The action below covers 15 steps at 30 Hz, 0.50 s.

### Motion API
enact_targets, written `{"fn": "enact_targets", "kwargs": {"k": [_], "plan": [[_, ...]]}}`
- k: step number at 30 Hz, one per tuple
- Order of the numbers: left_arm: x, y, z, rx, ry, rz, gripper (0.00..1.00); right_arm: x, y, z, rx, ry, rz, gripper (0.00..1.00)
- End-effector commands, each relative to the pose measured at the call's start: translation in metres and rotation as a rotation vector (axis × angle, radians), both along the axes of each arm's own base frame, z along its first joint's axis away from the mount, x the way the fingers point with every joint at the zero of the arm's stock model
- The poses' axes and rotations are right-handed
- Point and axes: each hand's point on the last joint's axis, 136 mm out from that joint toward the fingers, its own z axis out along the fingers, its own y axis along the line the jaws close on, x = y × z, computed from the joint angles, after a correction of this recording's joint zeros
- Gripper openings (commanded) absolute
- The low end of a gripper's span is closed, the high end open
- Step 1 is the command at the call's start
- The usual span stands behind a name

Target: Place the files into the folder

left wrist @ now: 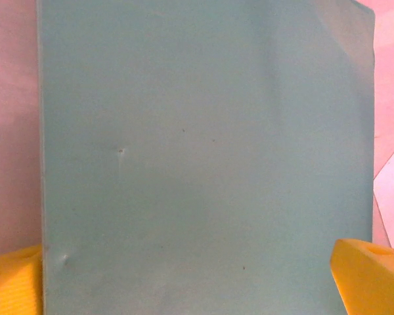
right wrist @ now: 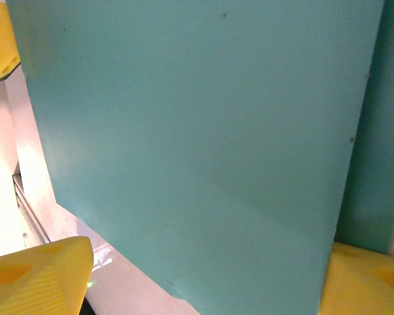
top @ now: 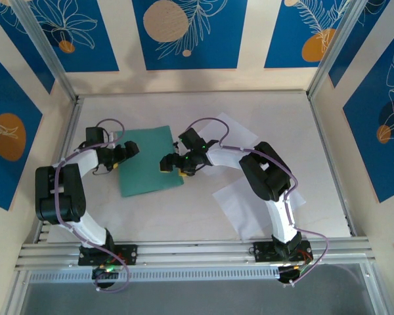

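- Yellow fingertips of the left gripper stand wide apart over the left edge of the folder.
- Right gripper, jaws apart, sits at its right edge.
- Files lie on the table, right of the folder.

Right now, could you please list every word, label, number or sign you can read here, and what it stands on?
None can be read: the folder cover is plain green, the two files look blank, and the blue wall panels carry only leaf and circle patterns.
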Motion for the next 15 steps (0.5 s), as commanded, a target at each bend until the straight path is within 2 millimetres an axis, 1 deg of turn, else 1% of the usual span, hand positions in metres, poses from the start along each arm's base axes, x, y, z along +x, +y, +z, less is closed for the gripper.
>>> {"fn": "enact_targets", "kwargs": {"k": [1, 7, 15], "plan": [[0.000, -0.028, 0.010, -0.081, -0.011, -0.089, 1.00, -0.016, 0.002, -0.003, 0.001, 0.027, 0.024, 0.85], [-0.002, -0.028, 0.008, -0.079, 0.008, -0.086, 1.00, -0.016, 0.002, 0.015, 0.048, 0.021, 0.017, 0.85], [-0.006, -0.032, 0.005, -0.101, 0.030, -0.096, 1.00, -0.022, 0.001, 0.040, 0.104, 0.015, 0.013, 0.83]]}}
